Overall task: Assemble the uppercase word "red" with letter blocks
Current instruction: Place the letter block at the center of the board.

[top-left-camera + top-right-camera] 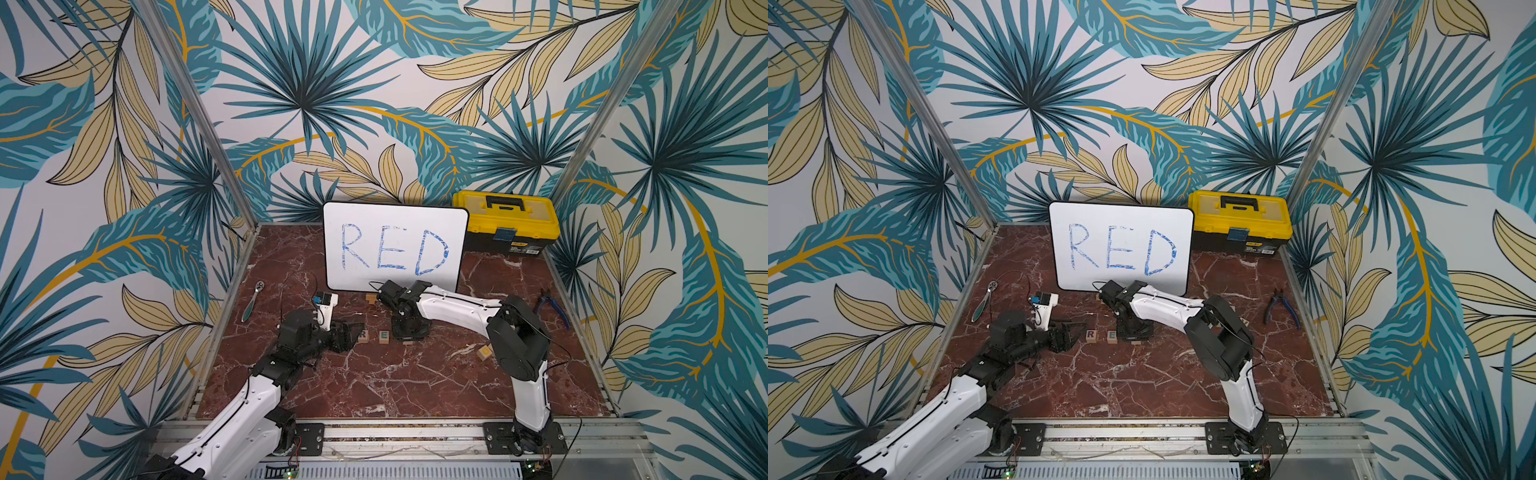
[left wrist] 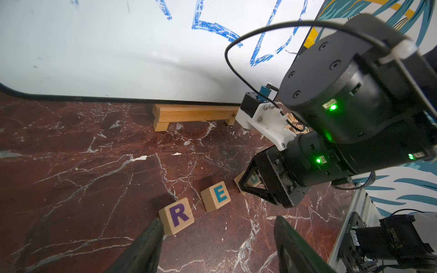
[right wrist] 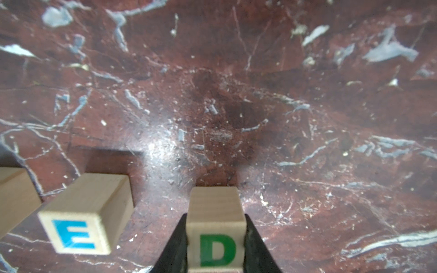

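In the middle of the table [image 1: 374, 382] we see R [image 2: 178, 215] and E [image 2: 218, 195] side by side. The right gripper [image 3: 215, 236] is clamped on D [image 3: 216, 250], low and just beside E. The left gripper [image 2: 218, 222] gapes empty, well above the table.

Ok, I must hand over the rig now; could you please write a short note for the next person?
Left claw: open, holds nothing, raised well above the table.
Right claw: shut on the D block, low by the table, just after the E block.
Done: R and E lie in a row.
To do: set D down beside E, let go, straighten the row.
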`<move>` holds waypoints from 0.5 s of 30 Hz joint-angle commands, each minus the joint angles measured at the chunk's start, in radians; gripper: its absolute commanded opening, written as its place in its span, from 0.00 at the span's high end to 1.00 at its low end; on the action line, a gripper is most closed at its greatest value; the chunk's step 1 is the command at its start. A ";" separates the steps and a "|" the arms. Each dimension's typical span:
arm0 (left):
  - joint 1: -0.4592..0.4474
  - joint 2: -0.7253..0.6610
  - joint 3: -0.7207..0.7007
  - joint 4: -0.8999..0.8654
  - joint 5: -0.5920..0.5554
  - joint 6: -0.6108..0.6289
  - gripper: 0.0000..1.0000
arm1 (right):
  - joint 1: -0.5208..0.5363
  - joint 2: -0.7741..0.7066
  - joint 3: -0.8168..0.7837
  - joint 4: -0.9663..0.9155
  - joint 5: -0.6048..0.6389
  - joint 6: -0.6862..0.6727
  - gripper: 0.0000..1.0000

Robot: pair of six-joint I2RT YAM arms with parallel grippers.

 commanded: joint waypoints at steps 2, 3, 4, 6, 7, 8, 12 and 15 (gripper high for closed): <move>-0.002 -0.015 -0.028 0.015 0.004 0.002 0.26 | 0.002 0.029 0.014 -0.020 0.019 0.045 0.68; -0.001 -0.016 -0.028 0.015 0.004 0.003 0.26 | 0.003 0.031 0.016 -0.019 0.020 0.048 0.68; -0.002 -0.017 -0.028 0.015 0.003 0.003 0.26 | 0.003 0.033 0.018 -0.020 0.020 0.051 0.67; -0.001 -0.017 -0.027 0.016 0.002 0.003 0.26 | 0.003 0.036 0.021 -0.019 0.020 0.054 0.67; -0.001 -0.018 -0.027 0.016 0.000 0.003 0.26 | 0.003 0.036 0.022 -0.019 0.021 0.057 0.67; -0.001 -0.017 -0.027 0.016 0.001 0.003 0.26 | 0.003 0.036 0.022 -0.020 0.021 0.057 0.67; -0.001 -0.020 -0.028 0.015 0.003 0.003 0.26 | 0.002 0.041 0.025 -0.020 0.021 0.057 0.67; -0.002 -0.025 -0.031 0.015 0.002 0.000 0.26 | 0.002 0.048 0.033 -0.020 0.020 0.059 0.67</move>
